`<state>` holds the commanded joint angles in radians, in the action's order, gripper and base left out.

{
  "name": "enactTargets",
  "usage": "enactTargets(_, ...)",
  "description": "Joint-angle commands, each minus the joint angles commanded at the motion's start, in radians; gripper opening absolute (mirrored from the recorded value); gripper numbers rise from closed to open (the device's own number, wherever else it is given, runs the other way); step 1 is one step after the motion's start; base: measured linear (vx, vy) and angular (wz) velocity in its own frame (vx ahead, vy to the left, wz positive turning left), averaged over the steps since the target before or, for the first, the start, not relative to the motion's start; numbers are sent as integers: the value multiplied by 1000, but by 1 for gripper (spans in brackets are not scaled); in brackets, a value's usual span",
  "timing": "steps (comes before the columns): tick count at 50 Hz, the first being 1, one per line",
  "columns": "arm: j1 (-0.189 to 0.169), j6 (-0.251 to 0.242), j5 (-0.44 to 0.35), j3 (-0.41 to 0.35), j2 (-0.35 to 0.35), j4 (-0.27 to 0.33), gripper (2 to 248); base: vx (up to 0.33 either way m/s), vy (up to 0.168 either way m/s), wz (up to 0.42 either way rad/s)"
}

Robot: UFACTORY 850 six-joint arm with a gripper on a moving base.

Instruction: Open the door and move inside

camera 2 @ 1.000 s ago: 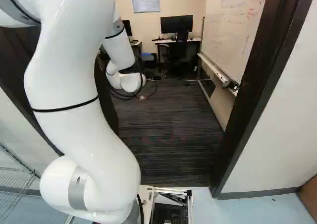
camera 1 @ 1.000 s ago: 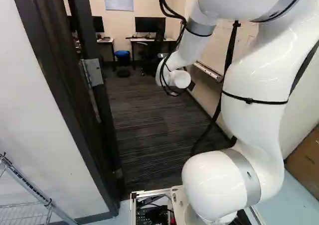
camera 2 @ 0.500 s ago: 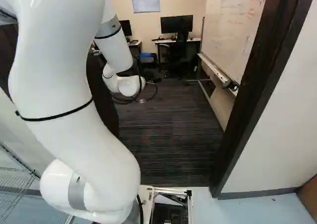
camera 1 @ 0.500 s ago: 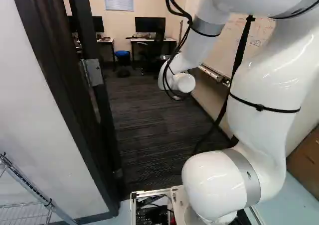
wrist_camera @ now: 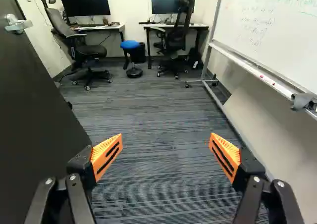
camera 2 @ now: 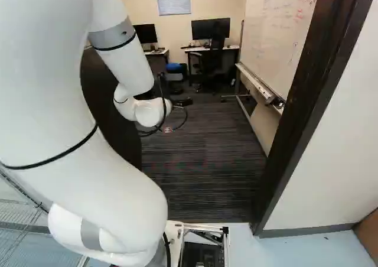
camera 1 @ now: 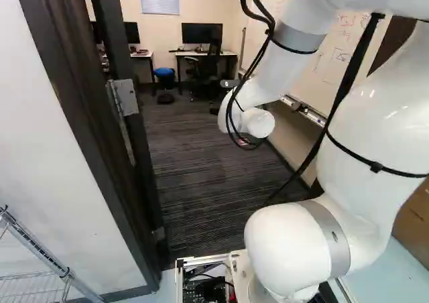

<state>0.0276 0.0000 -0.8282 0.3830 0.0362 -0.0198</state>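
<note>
Firstly, one door: dark leaf, standing open into the room, set beside the gripper on the side opposite the whiteboard. One silver lever handle, mounted on the leaf, ahead of the nearer finger and well apart from it. Leaf's near edge passes behind that finger in the wrist view; whether the two touch cannot be told.

Item, one gripper, black, two fingers, orange pads. Condition: fingers spread wide, bare carpet showing between them. Contents: nil; neither the handle nor the leaf is pinched.

Item, one metal hinge, at the left of the left base view, on the dark upright of the doorway. Item, one dark door frame, its opposite upright at the right of the right base view. White arm, one, rising before the opening, its wrist reaching through over the carpet.

Room furnishings, ahead of the gripper: two desks with monitors, two black office chairs, and one stool with blue seat between the desks. Whiteboard on a wheeled metal stand, along the wall.
</note>
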Motion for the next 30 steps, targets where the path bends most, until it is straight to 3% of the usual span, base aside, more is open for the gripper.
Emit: enactTargets(30, -18, 0, -29, -194, 159, 13, 247, 0, 0, 0)
